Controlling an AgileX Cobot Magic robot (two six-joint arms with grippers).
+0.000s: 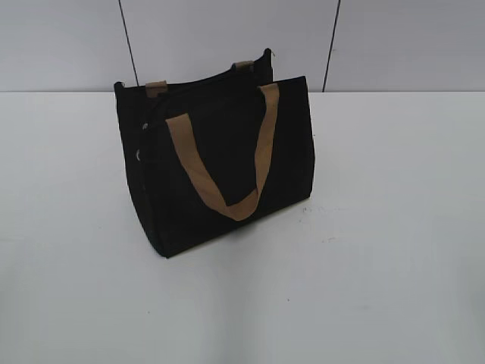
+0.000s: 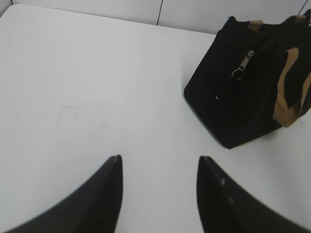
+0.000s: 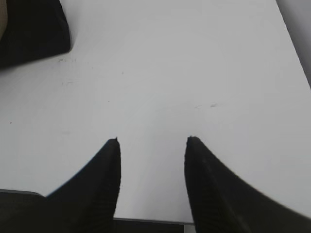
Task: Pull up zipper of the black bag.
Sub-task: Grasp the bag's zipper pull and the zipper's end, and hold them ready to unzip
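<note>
The black bag (image 1: 220, 174) stands upright on the white table, with a tan handle (image 1: 227, 171) hanging down its front. In the left wrist view the bag (image 2: 243, 97) sits at the upper right, and the zipper's silvery pull and ring (image 2: 242, 65) hang on its end face. My left gripper (image 2: 160, 158) is open and empty, well short of the bag. My right gripper (image 3: 153, 140) is open and empty over bare table; only a corner of the bag (image 3: 34, 29) shows at that view's top left. Neither gripper shows in the exterior view.
The white table (image 1: 379, 265) meets a grey panelled wall (image 1: 409, 42) behind the bag. The table's near edge (image 3: 155, 221) shows below my right gripper. Faint scuff marks (image 3: 206, 105) lie on the tabletop.
</note>
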